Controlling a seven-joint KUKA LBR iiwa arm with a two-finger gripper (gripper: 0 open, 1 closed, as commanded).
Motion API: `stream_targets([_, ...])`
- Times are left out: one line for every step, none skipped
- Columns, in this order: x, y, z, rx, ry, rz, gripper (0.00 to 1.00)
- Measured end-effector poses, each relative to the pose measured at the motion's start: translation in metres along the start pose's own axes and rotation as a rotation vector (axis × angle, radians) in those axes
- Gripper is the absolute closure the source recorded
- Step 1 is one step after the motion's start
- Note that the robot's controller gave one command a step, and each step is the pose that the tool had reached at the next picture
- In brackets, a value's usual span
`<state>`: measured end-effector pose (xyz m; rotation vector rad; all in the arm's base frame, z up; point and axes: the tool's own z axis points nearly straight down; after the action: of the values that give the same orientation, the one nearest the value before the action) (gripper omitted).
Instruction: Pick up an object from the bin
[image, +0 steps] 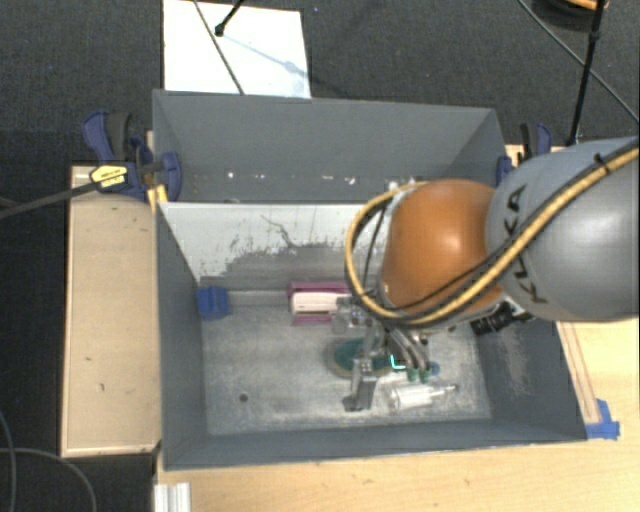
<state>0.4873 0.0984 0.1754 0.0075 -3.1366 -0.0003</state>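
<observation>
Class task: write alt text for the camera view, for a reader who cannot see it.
A robot arm's gripper is down near the floor of the grey metal bin, beside a dark teal round thing and a pale tube-shaped thing. A pink rectangular box and a small blue block lie further back.

- Bin: grey metal, matt, with the floor and back wall scuffed pale.
- Orange cover on the wrist: smooth and glossy.
- Clear tube: looks like shiny plastic.
- Blue block: matt.
</observation>
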Motion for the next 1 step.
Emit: stream_targets([-0.0579,-0.0422,0.0833,0.0,-0.005,0.201,0.0])
